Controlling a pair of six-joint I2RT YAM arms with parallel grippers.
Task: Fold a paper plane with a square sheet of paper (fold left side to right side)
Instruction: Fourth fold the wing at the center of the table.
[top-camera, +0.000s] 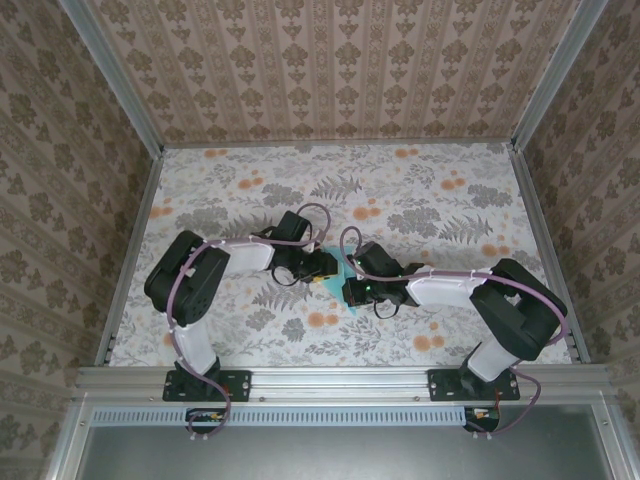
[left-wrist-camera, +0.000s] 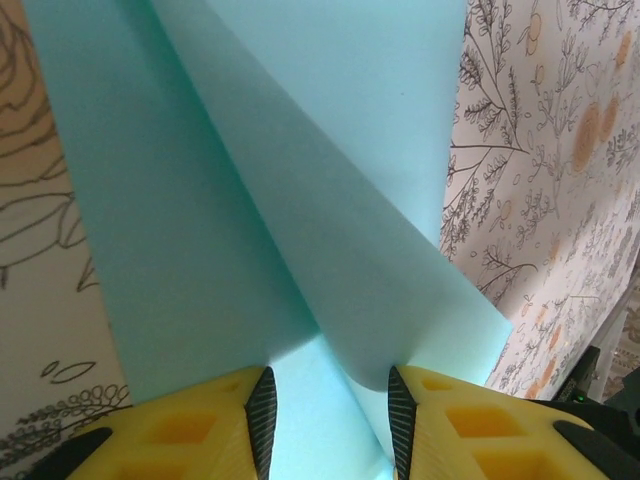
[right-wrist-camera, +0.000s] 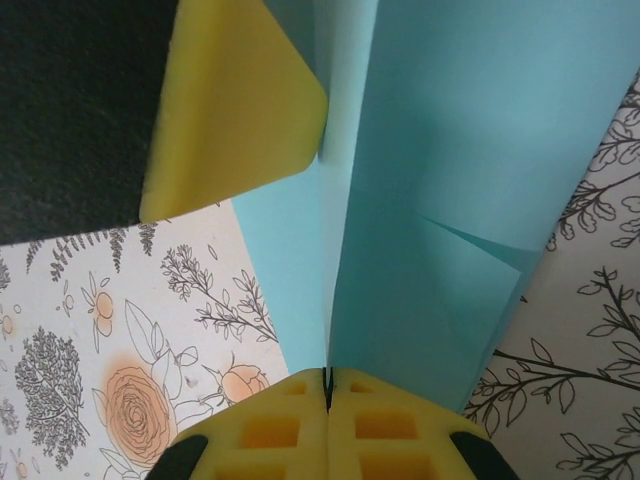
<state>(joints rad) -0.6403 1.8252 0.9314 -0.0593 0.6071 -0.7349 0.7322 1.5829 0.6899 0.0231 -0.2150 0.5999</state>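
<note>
— Patterned wallpaper (top-camera: 330, 70) on three sides, floral surface (top-camera: 450, 210) below. What do you get from the top camera?
— Both my arms reach in to the middle of the surface. The left pincer (top-camera: 322, 266) and the right pincer (top-camera: 352, 290) sit close together. The paper (top-camera: 343, 272) shows as a light blue sliver between and under them. From up here I cannot tell how the jaws stand.
— And the left wrist camera?
— The paper (left-wrist-camera: 200, 250) lies on the surface ahead of the left pincer (left-wrist-camera: 330, 400). It is already creased, with one flap lifted off the flat layer. That flap's near corner comes down between the two yellow fingers (left-wrist-camera: 180, 440). The jaws stand partly apart with a clear gap, so they clamp nothing. The flap's edge runs right beside one pad, and I cannot tell whether it touches.
— Right wrist?
— My right pincer (right-wrist-camera: 327, 385) is closed tight. A raised ridge of the paper (right-wrist-camera: 450, 150) runs straight into the seam between its fingers, so it has the paper pinched there. A small folded corner shows on the right side of the sheet. Up on the left, a yellow finger (right-wrist-camera: 235, 120) of the left pincer sits against the paper's standing fold.
</note>
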